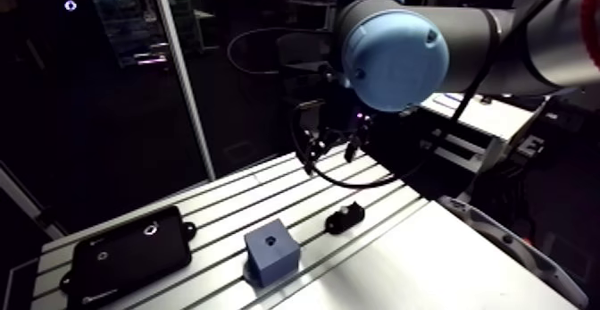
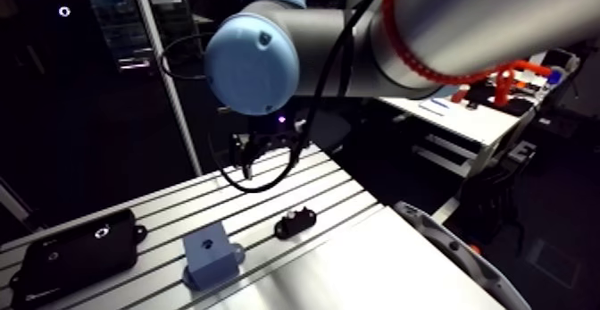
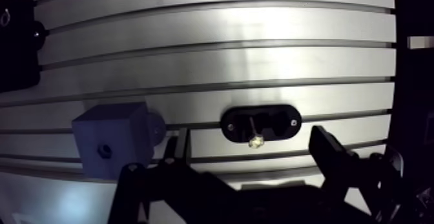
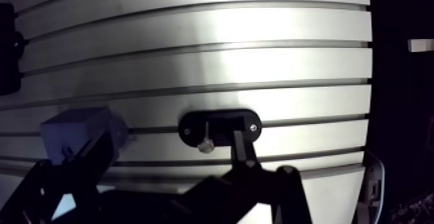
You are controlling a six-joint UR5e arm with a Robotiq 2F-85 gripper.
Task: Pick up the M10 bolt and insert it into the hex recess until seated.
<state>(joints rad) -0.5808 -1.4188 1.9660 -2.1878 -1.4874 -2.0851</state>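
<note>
The M10 bolt lies across a small black oval holder on the slotted table, its pale head toward the gripper. Beside the holder stands a blue block with a small dark recess in one face; the arm view shows it too. My gripper hangs well above the table, open, with nothing between its fingers. In the wrist view the bolt sits ahead of the gap between the fingers. In the arm view the gripper hovers beyond the holder.
A flat black plate with small round fittings lies on the table at the left, past the blue block. The table's right edge drops off close to the holder. Bare slotted aluminium stretches beyond the bolt.
</note>
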